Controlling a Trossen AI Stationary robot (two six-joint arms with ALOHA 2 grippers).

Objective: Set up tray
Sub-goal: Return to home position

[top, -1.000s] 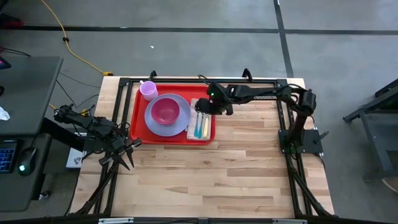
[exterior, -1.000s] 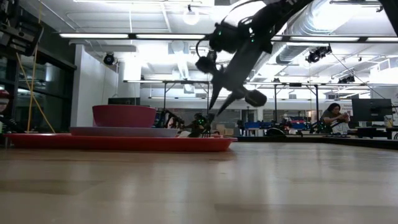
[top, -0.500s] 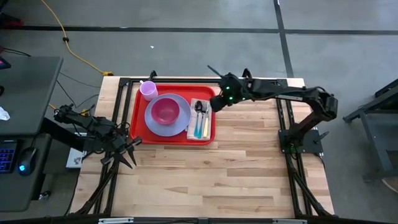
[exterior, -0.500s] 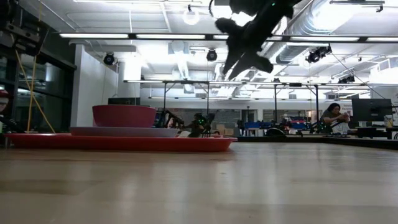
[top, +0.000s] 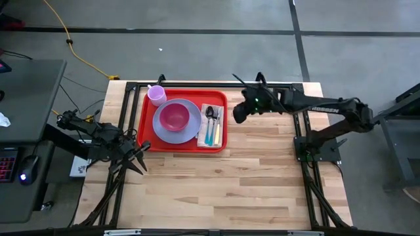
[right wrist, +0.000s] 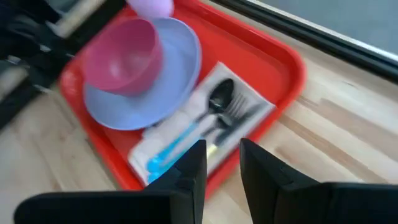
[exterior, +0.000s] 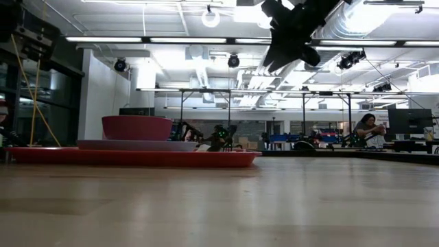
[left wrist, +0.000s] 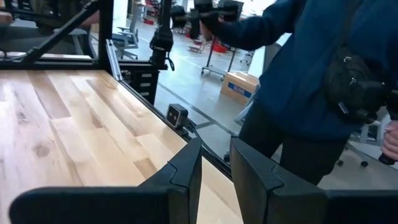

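The red tray (top: pixel 146 124) lies flat on the wooden table at its far left. On it stand a lavender plate (top: pixel 190 134) carrying a pink bowl (top: pixel 174 117), and a lavender cup (top: pixel 156 95). A white napkin (right wrist: pixel 252 102) on the tray bears a spoon (right wrist: pixel 221 94) and a fork with blue handles, and a knife with a yellow handle. My right gripper (top: pixel 238 115) hangs in the air off the tray's right edge, slanting down toward it, open by a narrow gap with nothing in it (right wrist: pixel 222 155). My left gripper (top: pixel 140 152) waits near the table's left edge, level, narrowly open and empty (left wrist: pixel 215 163).
Bare wood fills the near and right parts of the table (top: pixel 249 183). A black frame (top: pixel 197 84) runs along the far edge and down both sides. In the left wrist view a person in a dark blue jacket (left wrist: pixel 298 68) stands just past the table's edge.
My right gripper has risen from just above the napkin and drawn back toward the table's right edge, clear of the tray, rolling its wrist as it went. The spoon it was covering now shows lying on the napkin. The tray and dishes have stayed put.
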